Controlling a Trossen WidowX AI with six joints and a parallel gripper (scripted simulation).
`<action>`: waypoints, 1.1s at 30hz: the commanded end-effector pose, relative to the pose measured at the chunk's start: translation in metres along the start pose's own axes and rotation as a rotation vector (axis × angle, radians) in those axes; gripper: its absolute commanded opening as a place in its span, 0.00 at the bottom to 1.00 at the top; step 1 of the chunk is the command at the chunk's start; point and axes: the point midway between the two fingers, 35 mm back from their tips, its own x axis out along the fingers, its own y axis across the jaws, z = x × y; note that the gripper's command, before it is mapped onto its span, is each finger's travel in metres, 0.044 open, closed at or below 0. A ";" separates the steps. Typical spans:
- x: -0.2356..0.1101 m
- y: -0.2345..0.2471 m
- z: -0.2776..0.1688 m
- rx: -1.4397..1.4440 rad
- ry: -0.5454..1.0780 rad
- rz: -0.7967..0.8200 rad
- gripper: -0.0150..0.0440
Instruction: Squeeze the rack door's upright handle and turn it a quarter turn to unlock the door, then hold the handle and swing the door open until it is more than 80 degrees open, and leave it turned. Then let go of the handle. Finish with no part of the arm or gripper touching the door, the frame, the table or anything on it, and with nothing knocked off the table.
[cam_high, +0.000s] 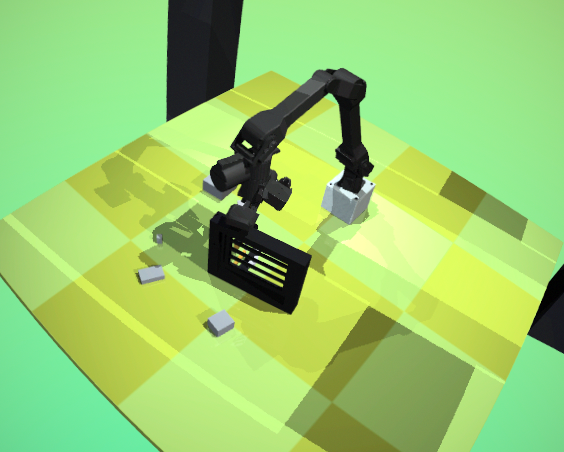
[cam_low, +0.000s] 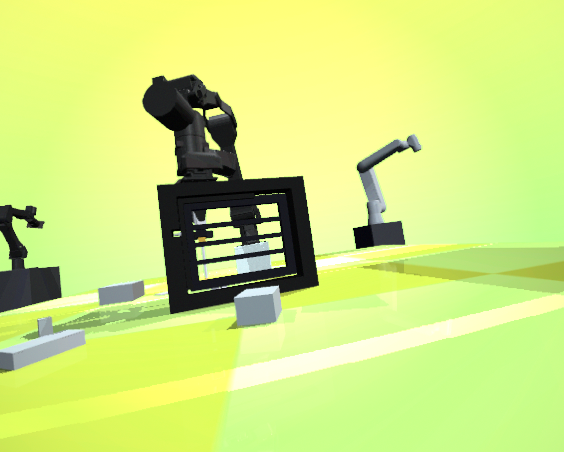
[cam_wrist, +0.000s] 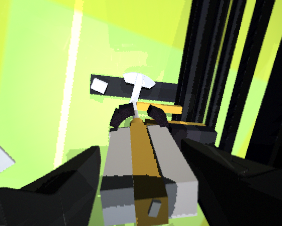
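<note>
The dark rack frame (cam_high: 300, 286) (cam_low: 172, 262) stands upright on the table. The slatted door (cam_low: 245, 278) appears to sit within it; a small opening angle cannot be told. The upright handle (cam_wrist: 143, 155), a brown strip between two grey sides, is seen from above in the wrist view, beside dark bars of the rack at the right. My gripper (cam_wrist: 141, 149) points down behind the frame, its dark fingers either side of the handle. The fingers are open, with narrow gaps to the handle's sides. In the top and exterior views the frame and slats hide most of the fingers and handle.
Grey blocks lie in front of the frame (cam_high: 220, 323) (cam_low: 257, 306) and off its handle side (cam_high: 151, 274) (cam_low: 45, 348). A small upright one (cam_high: 159, 238) (cam_low: 45, 326) stands nearby. Another block (cam_high: 212, 187) (cam_low: 121, 293) lies farther back, near my arm.
</note>
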 end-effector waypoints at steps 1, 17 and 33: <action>0.001 0.000 0.000 -0.011 -0.003 0.001 0.52; 0.001 0.000 0.000 -0.011 -0.003 0.001 0.28; 0.001 0.010 0.007 0.253 -0.003 0.002 0.28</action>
